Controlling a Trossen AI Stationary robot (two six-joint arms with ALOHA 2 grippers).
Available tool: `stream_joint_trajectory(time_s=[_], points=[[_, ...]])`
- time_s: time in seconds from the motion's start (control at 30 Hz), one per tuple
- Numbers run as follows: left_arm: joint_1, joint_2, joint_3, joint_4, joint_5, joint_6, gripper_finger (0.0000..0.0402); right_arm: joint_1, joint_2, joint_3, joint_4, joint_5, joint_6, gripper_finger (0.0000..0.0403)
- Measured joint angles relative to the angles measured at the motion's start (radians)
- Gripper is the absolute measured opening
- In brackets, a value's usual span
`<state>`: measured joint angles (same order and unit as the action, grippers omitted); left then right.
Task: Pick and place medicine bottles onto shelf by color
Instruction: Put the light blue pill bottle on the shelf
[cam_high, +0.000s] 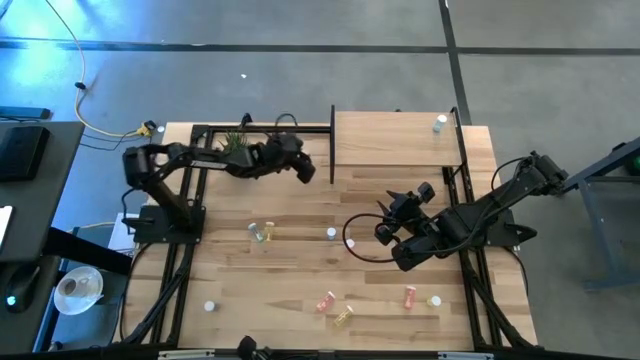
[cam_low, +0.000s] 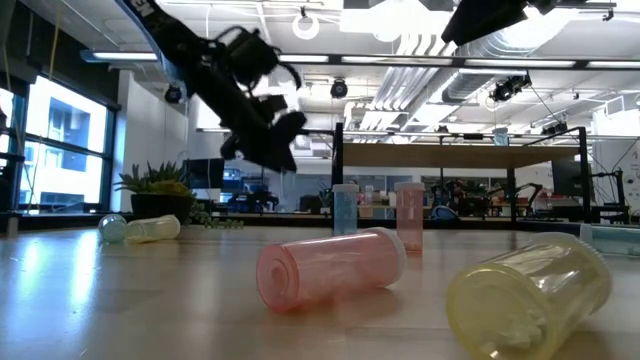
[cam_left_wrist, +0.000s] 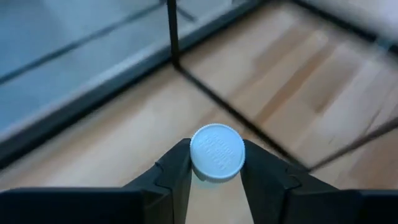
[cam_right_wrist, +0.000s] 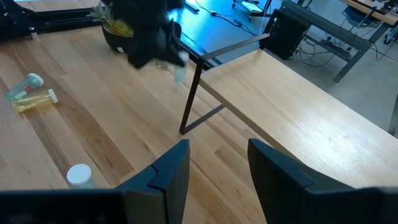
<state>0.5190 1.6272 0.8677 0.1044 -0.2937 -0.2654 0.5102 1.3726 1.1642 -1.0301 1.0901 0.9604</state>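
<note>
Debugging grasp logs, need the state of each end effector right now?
Left end effector: shut on a small white-capped medicine bottle, near the light wood shelf.
Right end effector: open, holding nothing, above the tabletop.

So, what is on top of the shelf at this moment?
On the shelf stands one bottle with a white cap, near its right end. Otherwise its board appears bare. The left gripper holds another bottle beside the shelf's left edge.

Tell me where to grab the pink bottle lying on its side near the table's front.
Take the pink bottle at mid-body from straight above, fingers across its length: it lies flat, and a round side likely rolls if pushed sideways.
</note>
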Motion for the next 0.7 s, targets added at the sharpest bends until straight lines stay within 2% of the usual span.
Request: stream_joint_trajectory(time_s=[0.2,0.37,0.53,0.7], points=[[0.023,-0.158,0.010,-0.013,-0.001,0.043,0.0109,0.000,0.000,0.000,0.000,0.000,0.003,0.0154],[0.030,-0.246,0.080,-0.025,0.002,0.107,0.0111,0.000,0.000,0.000,0.000,-0.001,0.003,0.0154],[0.032,-0.254,0.234,-0.126,0.052,0.171,0.0107,0.000,0.000,0.000,0.001,0.000,0.003,0.0154],[0.031,-0.204,0.407,-0.238,0.093,0.229,0.0109,0.000,0.000,0.000,0.001,0.000,0.003,0.0154]])
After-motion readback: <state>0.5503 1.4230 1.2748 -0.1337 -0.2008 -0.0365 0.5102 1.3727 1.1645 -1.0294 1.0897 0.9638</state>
